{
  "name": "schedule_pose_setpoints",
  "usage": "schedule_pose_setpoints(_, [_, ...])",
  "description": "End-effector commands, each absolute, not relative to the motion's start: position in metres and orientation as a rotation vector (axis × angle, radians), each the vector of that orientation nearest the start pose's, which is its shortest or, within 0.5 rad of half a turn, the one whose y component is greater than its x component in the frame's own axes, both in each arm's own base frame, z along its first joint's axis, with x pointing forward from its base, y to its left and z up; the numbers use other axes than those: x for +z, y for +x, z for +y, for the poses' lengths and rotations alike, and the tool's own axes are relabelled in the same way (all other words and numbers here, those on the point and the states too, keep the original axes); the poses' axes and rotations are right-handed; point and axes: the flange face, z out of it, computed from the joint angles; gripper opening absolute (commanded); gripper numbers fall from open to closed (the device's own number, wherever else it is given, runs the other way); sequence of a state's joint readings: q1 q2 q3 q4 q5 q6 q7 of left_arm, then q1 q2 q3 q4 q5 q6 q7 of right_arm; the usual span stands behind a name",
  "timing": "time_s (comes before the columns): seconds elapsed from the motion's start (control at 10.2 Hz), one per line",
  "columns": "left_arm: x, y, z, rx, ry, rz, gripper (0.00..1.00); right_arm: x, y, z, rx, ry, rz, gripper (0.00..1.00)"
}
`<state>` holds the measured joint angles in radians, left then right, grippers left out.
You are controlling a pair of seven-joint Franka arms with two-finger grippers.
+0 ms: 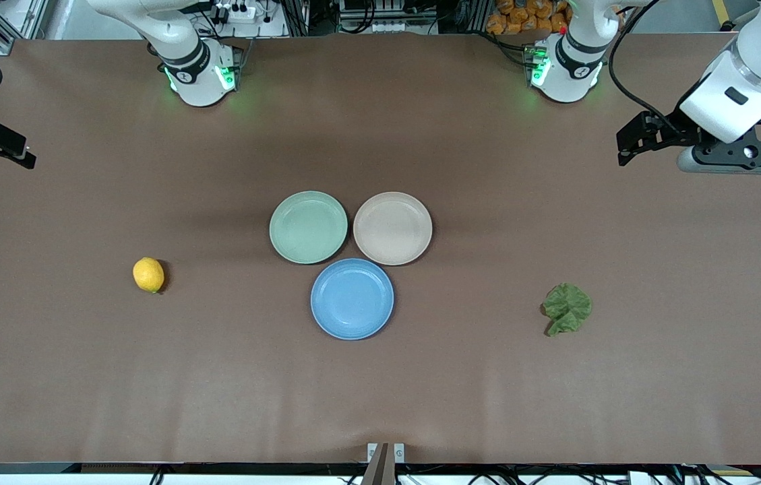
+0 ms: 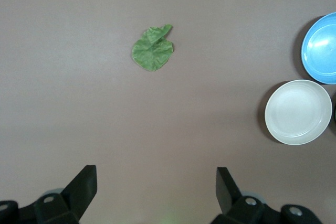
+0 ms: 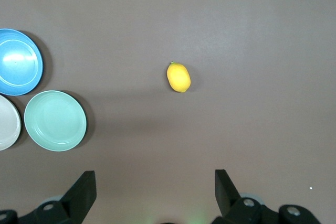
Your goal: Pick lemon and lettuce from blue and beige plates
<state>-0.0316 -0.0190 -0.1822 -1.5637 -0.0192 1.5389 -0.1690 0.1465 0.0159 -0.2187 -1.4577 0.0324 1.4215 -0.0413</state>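
Observation:
The lemon [image 1: 148, 275] lies on the bare table toward the right arm's end, on no plate; it also shows in the right wrist view [image 3: 178, 77]. The lettuce [image 1: 567, 308] lies on the table toward the left arm's end, also seen by the left wrist [image 2: 153, 49]. The blue plate [image 1: 352, 298] and the beige plate [image 1: 392, 228] sit empty at the table's middle. My left gripper [image 1: 623, 149] is open and empty, high over the left arm's end [image 2: 156, 182]. My right gripper [image 1: 23, 153] is open and empty, high over the right arm's end [image 3: 155, 184].
An empty mint-green plate [image 1: 308, 226] touches the beige plate on the side toward the right arm's end, with the blue plate nearer the front camera than both. The brown table cloth [image 1: 83, 377] covers the whole table.

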Motion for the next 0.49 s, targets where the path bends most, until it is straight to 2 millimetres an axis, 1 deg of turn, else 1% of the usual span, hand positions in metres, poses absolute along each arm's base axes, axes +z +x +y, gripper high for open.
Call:
schedule_pose_setpoints(0.0, [0.6425, 0.5324, -0.1151, 0.011, -3.134, 0.108, 1.0, 0.6602, 0.5397, -0.0369, 0.087, -3.15, 0.056, 1.0])
schedule_pose_setpoints(0.39, [0.6447, 0.5356, -0.1157, -0.031, -3.131, 0.115, 1.0, 0.6587, 0.5404, -0.0352, 0.092, -3.151, 0.051, 1.0])
